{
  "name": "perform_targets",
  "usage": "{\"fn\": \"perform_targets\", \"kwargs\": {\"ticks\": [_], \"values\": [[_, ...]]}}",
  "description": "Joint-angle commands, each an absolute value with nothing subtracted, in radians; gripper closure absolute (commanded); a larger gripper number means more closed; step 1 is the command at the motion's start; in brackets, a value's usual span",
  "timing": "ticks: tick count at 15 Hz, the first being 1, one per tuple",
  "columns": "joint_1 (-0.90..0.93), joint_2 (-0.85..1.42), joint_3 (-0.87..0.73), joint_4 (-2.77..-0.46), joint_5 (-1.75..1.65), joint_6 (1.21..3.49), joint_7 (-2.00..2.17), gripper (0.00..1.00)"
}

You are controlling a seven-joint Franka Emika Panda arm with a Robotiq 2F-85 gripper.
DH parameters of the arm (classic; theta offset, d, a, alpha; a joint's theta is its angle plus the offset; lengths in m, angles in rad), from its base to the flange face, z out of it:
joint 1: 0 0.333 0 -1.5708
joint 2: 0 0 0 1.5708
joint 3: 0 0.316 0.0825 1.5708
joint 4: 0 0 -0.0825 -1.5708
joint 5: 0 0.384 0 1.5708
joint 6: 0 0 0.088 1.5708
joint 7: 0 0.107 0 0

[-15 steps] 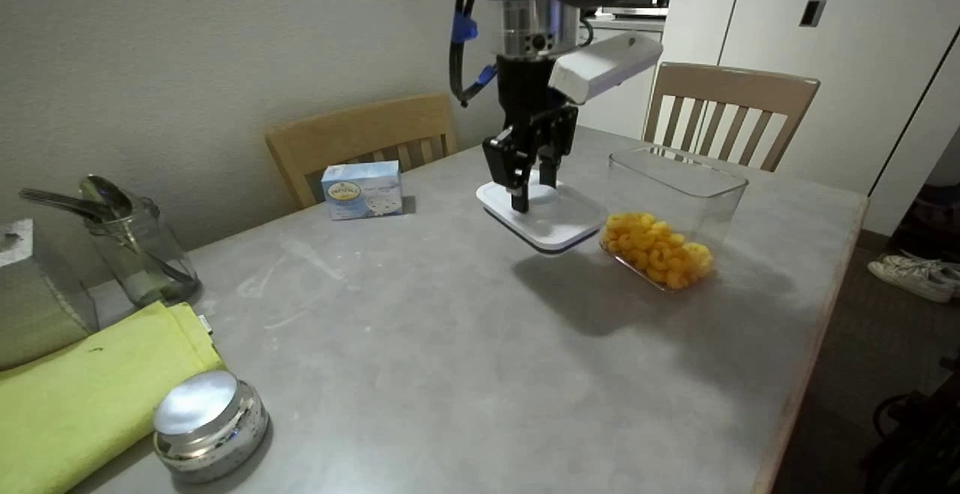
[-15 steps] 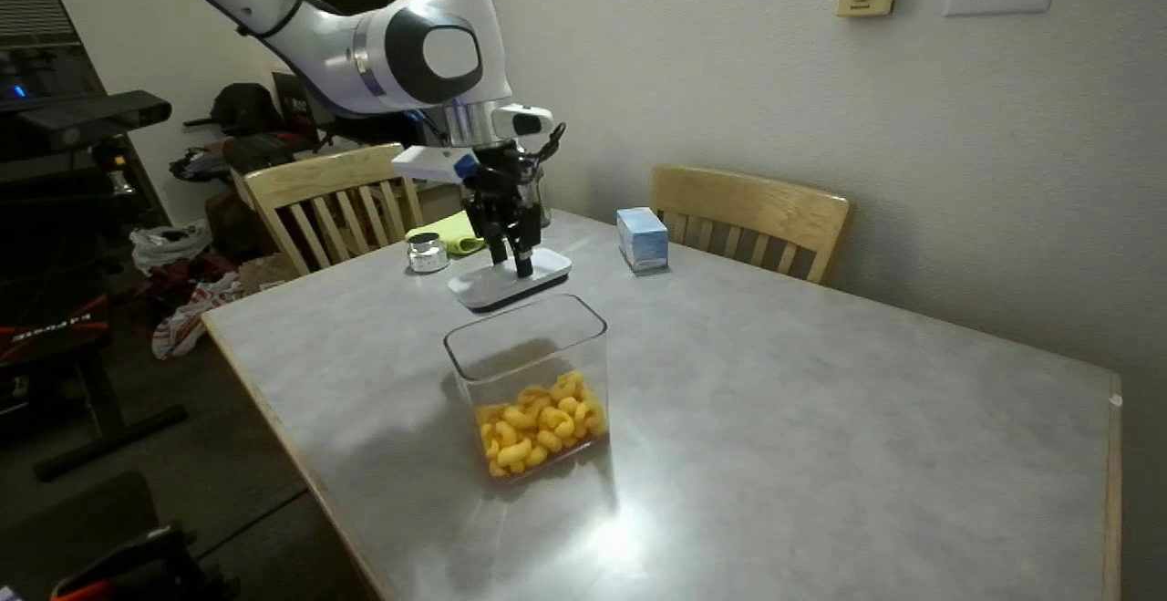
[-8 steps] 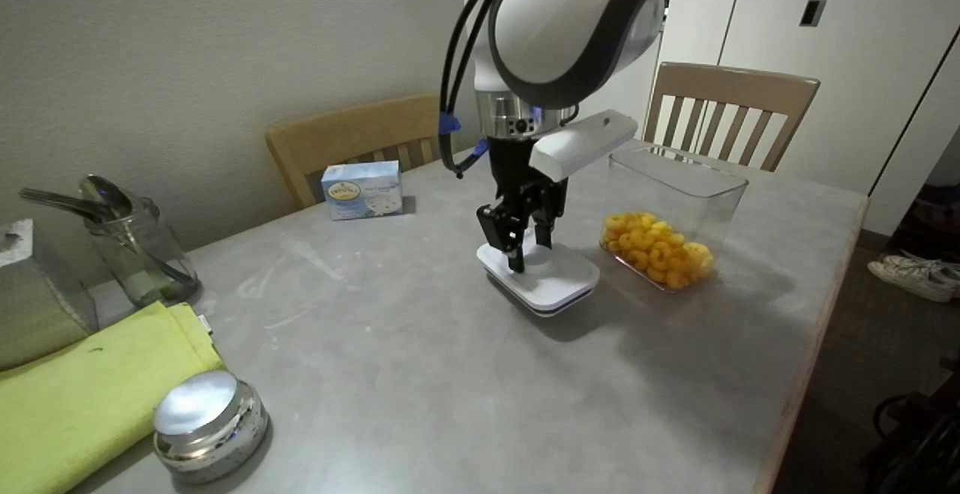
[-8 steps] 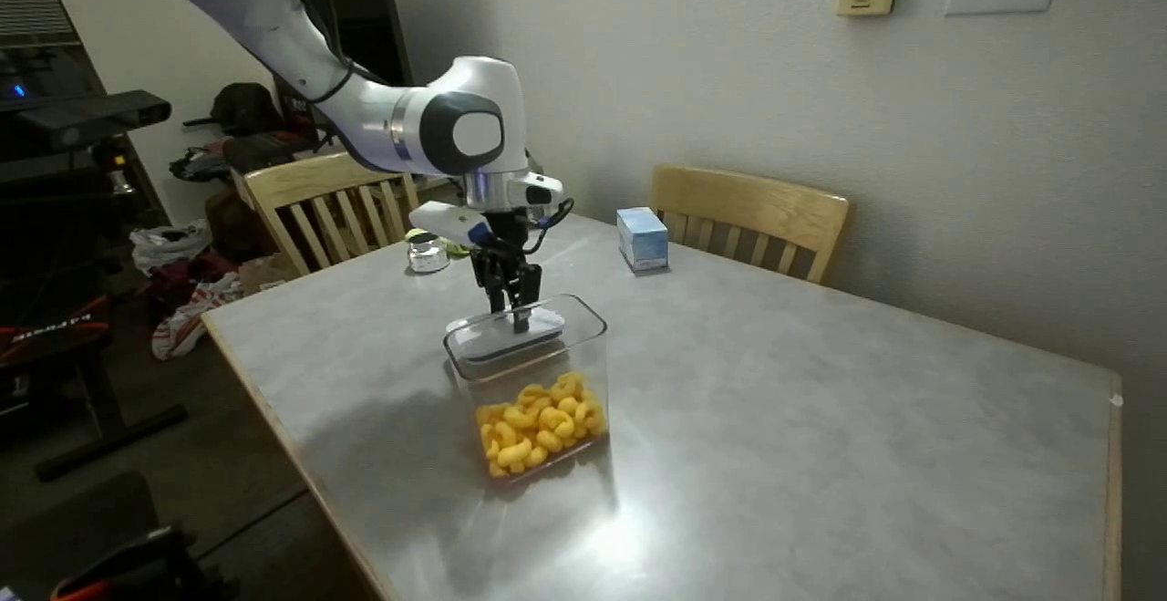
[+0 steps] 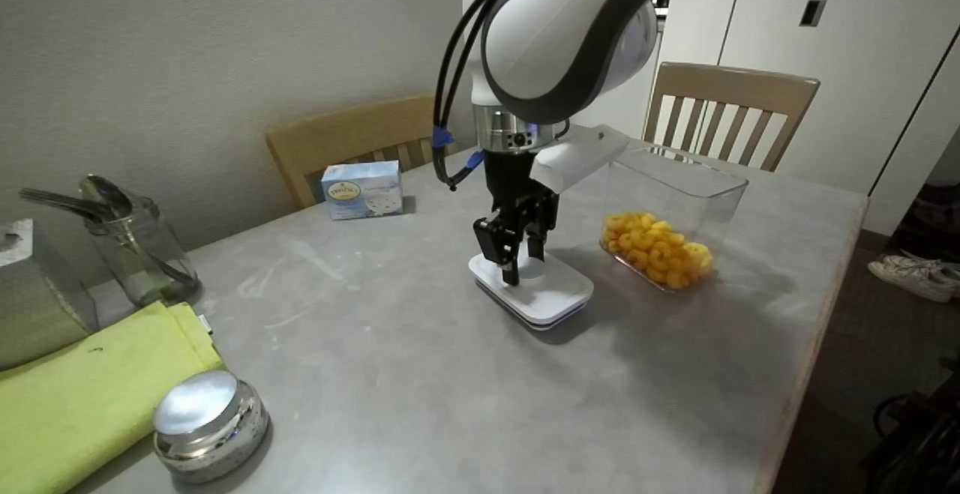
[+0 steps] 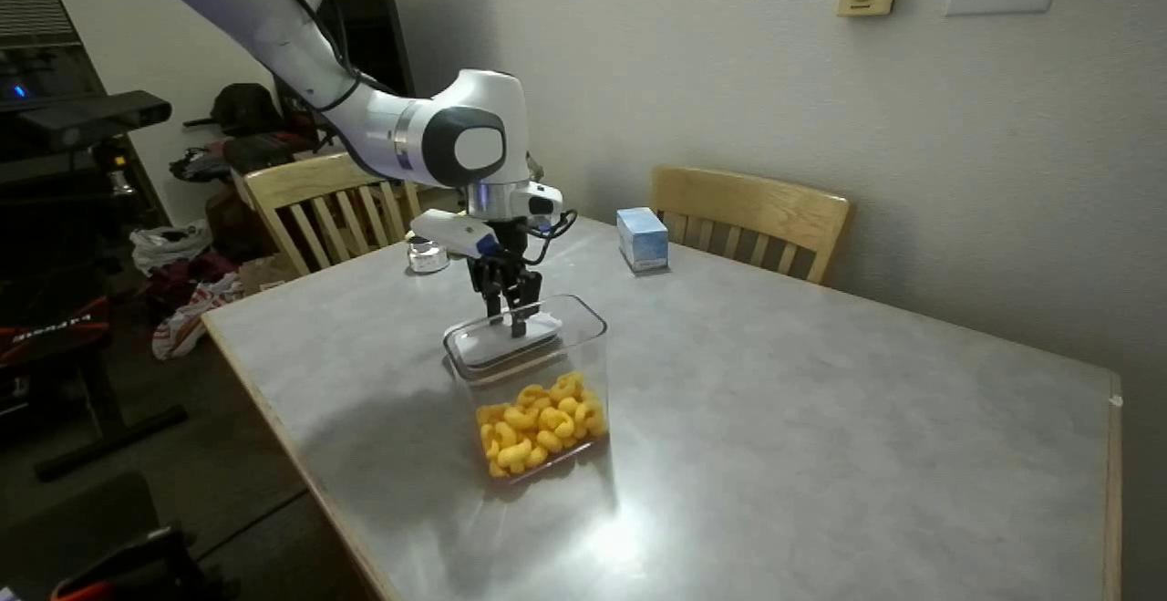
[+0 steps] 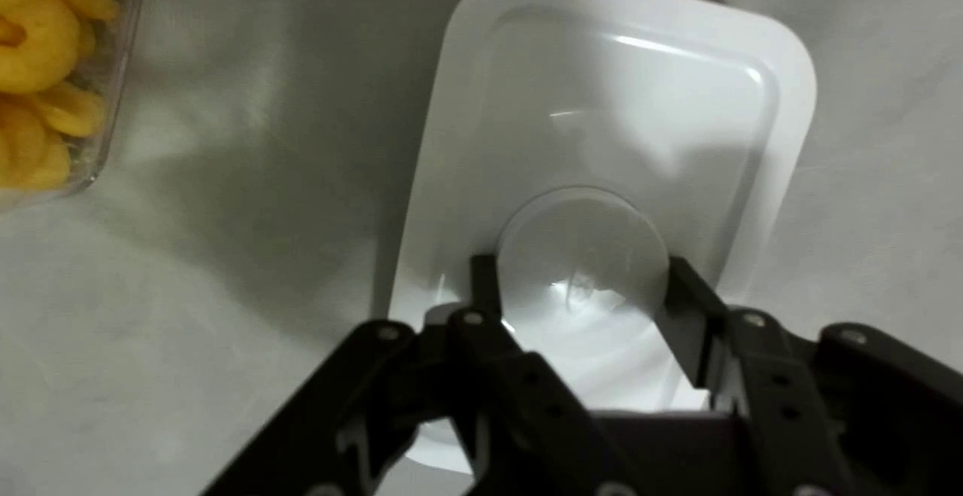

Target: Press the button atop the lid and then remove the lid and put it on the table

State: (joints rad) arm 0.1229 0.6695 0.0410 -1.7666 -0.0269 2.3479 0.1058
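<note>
The white rounded-rectangle lid (image 5: 559, 291) is low over the grey table (image 5: 412, 374), with its shadow close under it. I cannot tell whether its underside touches the table. It also shows through the clear container in an exterior view (image 6: 483, 346). The button (image 7: 583, 232) shows as a round raised knob in the middle of the lid. My gripper (image 5: 523, 265) points down at the lid. In the wrist view, the gripper (image 7: 583, 278) has one finger against each side of the button, shut on it. Part of the lid is hidden behind the fingers.
A clear open container (image 5: 712, 217) with yellow puffs stands beside the lid. A blue tea box (image 5: 364, 190) is near the wall. A shiny metal jar (image 5: 210, 426), a yellow cloth (image 5: 105, 389) and a glass jar with utensils (image 5: 142, 254) stand at the table's other end.
The arm has come down with the lid held by its button, from well above the table to close to its surface. The last half second shows only a small further lowering.
</note>
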Motion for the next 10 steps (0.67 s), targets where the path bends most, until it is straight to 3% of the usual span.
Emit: {"fn": "perform_targets", "kwargs": {"ticks": [1,2,3,4,8,10], "values": [[0.111,0.660,0.048,-1.769,-0.022,2.355,0.066,0.71],[0.112,0.653,0.045,-1.772,-0.028,2.355,0.064,0.61],[0.116,0.650,0.040,-1.772,-0.035,2.352,0.067,0.59],[0.116,0.646,0.038,-1.775,-0.038,2.354,0.067,0.28],[0.117,0.628,0.033,-1.781,-0.045,2.355,0.067,0.02],[0.121,0.619,0.028,-1.782,-0.050,2.345,0.075,0.00]]}}
